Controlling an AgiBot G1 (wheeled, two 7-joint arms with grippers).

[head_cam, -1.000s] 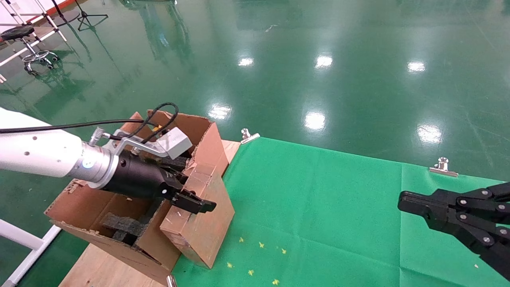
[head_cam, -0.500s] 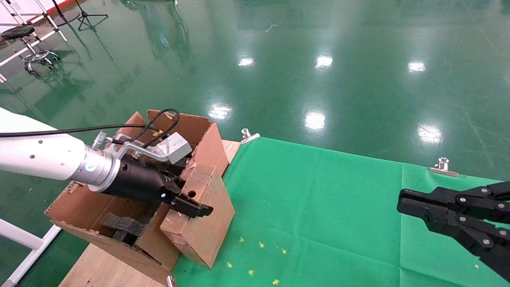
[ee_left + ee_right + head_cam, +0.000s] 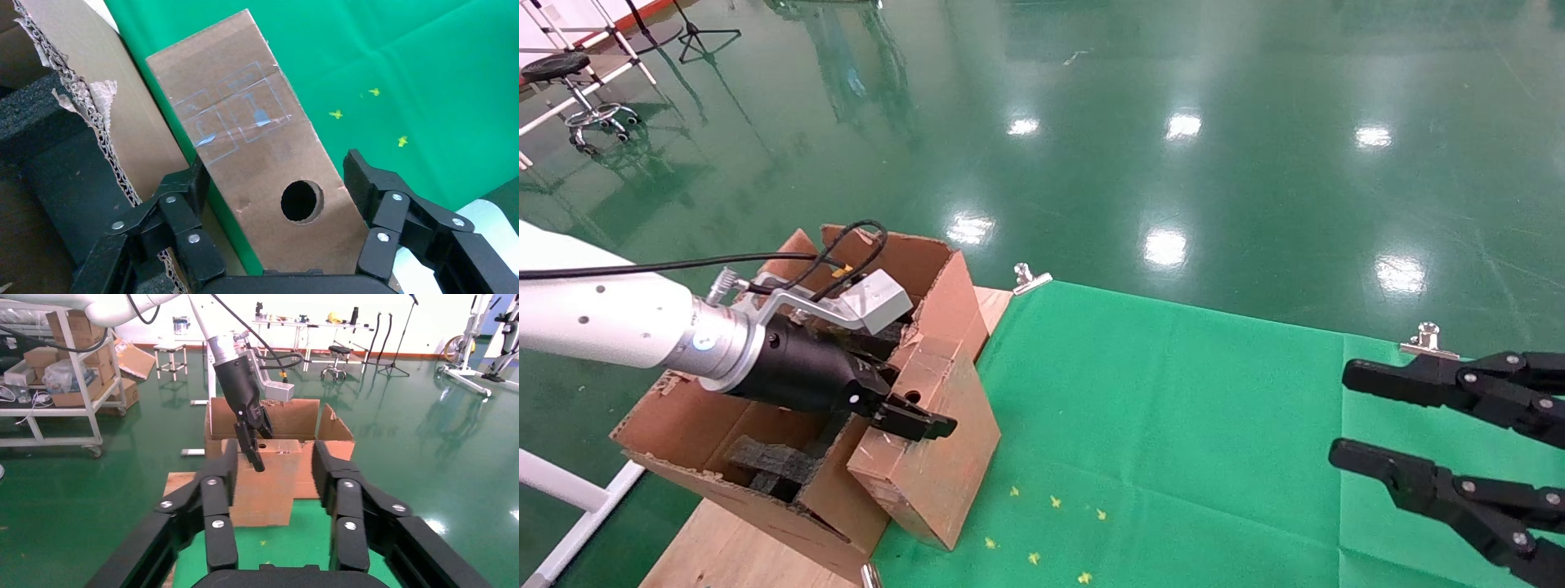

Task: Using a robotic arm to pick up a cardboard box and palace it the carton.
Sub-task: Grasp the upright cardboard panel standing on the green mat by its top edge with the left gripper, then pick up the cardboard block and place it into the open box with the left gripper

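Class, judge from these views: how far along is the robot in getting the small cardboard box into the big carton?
Done: the left gripper has reached the cardboard box, which stands just beside the carton on the green cloth.
In hand: its open fingers straddle the box, with a gap showing on one side, so no firm grasp yet.
Left: close, lift, and set it inside the carton.
The right gripper is opening its fingers at the right.

head: high, fwd-down, wide | L wrist: close on cardboard box | R wrist: far, facing it | shared: box+carton
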